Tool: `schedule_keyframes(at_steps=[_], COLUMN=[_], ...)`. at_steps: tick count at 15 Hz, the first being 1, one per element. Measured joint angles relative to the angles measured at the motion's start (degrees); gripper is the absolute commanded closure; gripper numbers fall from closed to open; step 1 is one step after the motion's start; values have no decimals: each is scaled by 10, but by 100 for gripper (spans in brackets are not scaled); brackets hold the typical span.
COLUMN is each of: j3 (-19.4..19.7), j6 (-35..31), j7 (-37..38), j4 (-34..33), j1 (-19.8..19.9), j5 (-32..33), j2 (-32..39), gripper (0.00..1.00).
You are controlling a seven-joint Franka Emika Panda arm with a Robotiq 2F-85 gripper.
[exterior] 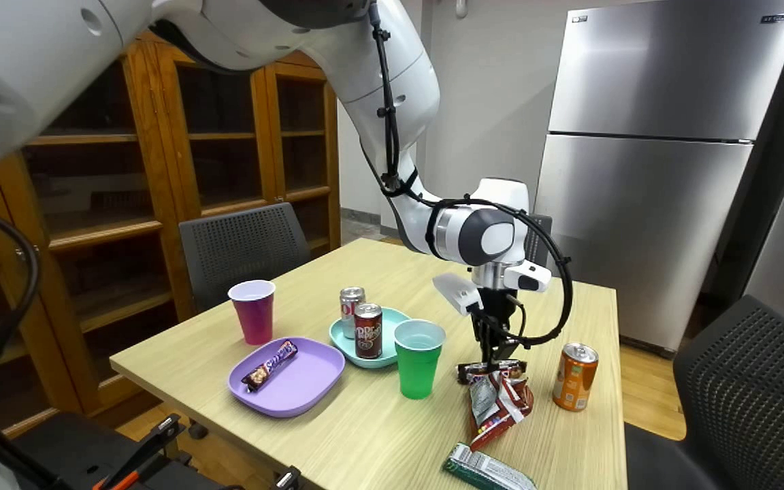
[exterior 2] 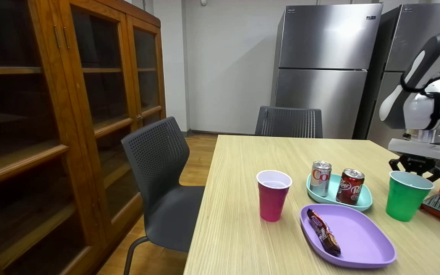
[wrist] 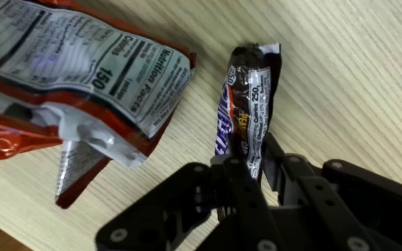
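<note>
A long, narrow candy bar in a glossy brown wrapper lies on a pale wood-grain surface, under a black gripper. In the wrist view its jaws stand narrow over the bar's middle, a strip of printed wrapper showing between them; whether they squeeze it cannot be told. Near the bar, apart from it, is a crumpled red bag with a grey nutrition panel. Elsewhere on the surface are an orange metal can, a green-wrapped packet, a green plastic cup and a magenta plastic cup. A silver can and a dark red can stand together on a mint-coloured plate; a purple plate holds a second brown-wrapped bar. Around it are grey plastic chairs, a brown wooden cabinet with dark glass panes and a brushed-steel refrigerator. The cups taper to their bases, the plates have smooth raised rims, the chair backs are finely perforated, and the bag is shiny and creased.
</note>
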State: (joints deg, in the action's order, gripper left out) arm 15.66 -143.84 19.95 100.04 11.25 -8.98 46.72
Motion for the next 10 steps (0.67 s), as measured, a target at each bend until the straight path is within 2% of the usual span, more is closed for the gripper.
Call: schedule_keyframes(at_steps=[6, 10], j3=[3, 14], j6=[0, 0], j7=[-1, -15], j4=[-1, 1], j1=[0, -1], j5=[5, 37], j2=[-3, -38], gripper=[100, 100])
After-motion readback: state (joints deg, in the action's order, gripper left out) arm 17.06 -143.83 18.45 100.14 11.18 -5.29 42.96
